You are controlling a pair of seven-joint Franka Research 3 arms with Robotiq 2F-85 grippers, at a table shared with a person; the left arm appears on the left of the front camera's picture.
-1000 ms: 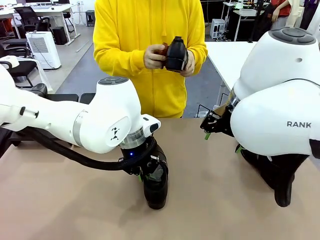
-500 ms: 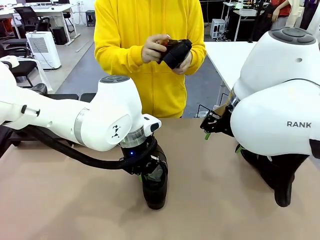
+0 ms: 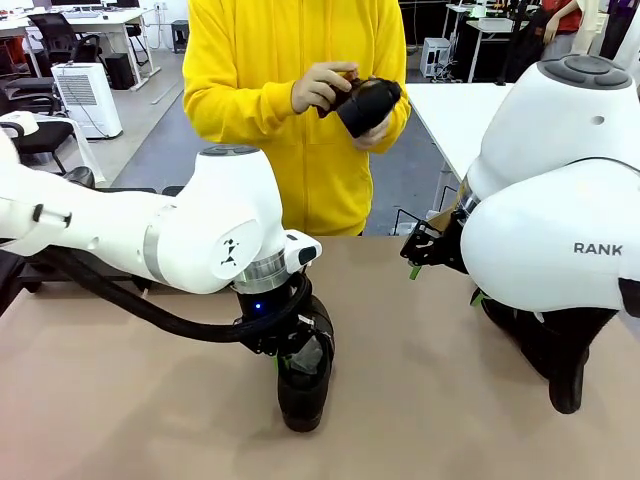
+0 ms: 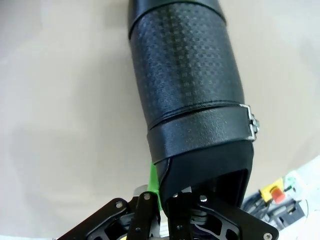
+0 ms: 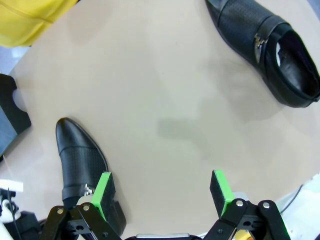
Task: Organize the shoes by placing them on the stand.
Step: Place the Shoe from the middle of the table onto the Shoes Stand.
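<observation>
Shoe [image 3: 305, 392] clamped at its heel end by the left gripper [image 3: 298, 362], toward the worktop's [image 3: 420, 400] near edge, left of middle, toe away from that edge; contact with the surface cannot be judged. Right gripper [image 5: 162, 192], fingers spread wide, over bare worktop; second shoe [image 5: 80, 150] just beside one green pad, third shoe [image 5: 265, 45] well apart. Fourth shoe [image 3: 368, 105] held in the person's hands [image 3: 322, 88] beyond the far edge.

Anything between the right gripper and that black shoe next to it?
Nothing visible. The open right gripper hovers over the tan table; the glossy black perforated leather shoe lies beside one green pad, outside the gap.
</observation>
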